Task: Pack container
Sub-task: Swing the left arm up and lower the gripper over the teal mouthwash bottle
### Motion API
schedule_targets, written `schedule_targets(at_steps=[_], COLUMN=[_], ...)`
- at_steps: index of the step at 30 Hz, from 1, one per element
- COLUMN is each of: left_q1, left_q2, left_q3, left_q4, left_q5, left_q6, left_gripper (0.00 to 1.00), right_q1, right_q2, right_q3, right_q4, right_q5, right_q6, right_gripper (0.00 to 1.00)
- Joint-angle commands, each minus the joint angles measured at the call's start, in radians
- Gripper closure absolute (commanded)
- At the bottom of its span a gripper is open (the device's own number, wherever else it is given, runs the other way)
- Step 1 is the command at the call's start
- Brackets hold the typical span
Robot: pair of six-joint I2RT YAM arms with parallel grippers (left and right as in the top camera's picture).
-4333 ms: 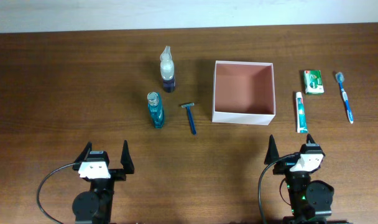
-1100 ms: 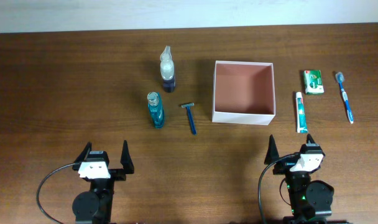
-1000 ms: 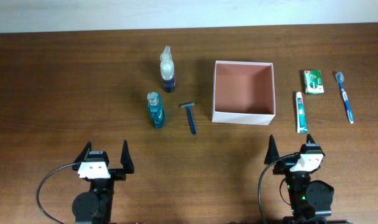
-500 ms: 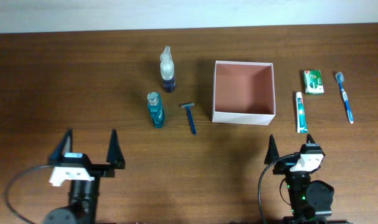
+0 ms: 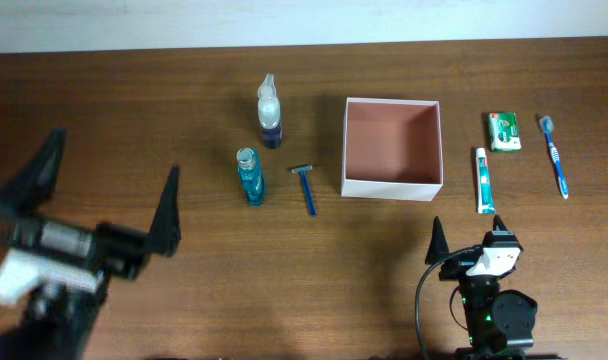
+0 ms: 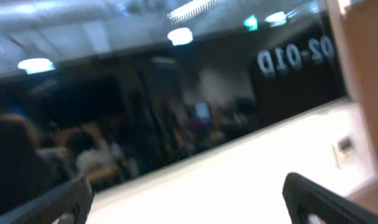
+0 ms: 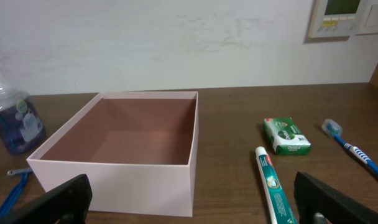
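At the lower left, the left gripper hangs high over the wooden tabletop. It looks big and blurred, and its jaws are spread wide with nothing between them. Its wrist camera looks out at ceiling lights and a dim room. To its right sits a small teal bottle, with a spray bottle just above it in the frame and a blue razor beside it. The container, a square white-walled box with a pinkish-brown inside, sits in the upper middle, a little right of centre. Near its right wall lies a toothpaste tube, then a green packet and a blue toothbrush. The right gripper rests at the lower right, below the container's right corner, with its jaws spread and holding nothing.
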Motion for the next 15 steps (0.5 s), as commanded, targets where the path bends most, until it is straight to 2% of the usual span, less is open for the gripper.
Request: schedule_targets(at_steps=[1, 4, 7, 9, 12, 13, 15], left_q1=[0.004, 0.004, 0.004, 0.004, -0.003, -0.011, -0.045], left_q2=[0.241, 0.472, 0.676, 0.791, 0.896, 0.918, 0.965], left_q3=[0.253, 0.559, 0.824, 0.945, 1.015, 1.023, 1.035], left_q4=[-0.237, -0.557, -0.820, -0.922, -0.966, -0.980, -1.032], left_q5=[0.084, 0.118, 0.259, 0.328, 0.333, 0.311, 0.173], left_q6=[0.079, 0.088, 0.087, 0.087, 0.087, 0.087, 0.085], left_gripper=[0.01, 0.01, 0.01, 0.01, 0.01, 0.01, 0.01], right_q1=[0.007, 0.007, 0.007, 0.007, 0.007, 0.007, 0.007], right_q2=[-0.008, -0.008, -0.008, -0.008, -0.008, -0.008, -0.008], right_q3=[-0.005, -0.005, -0.005, -0.005, -0.005, -0.005, -0.005], right_q4=[-0.008, -0.008, -0.008, -0.008, -0.008, -0.008, -0.008], right_q5=[-0.008, -0.008, -0.008, -0.008, -0.008, -0.008, -0.008], right_q6=[-0.010, -0.010, -0.010, -0.010, -0.010, -0.010, -0.010], right_gripper=[0.01, 0.01, 0.01, 0.01, 0.01, 0.01, 0.01])
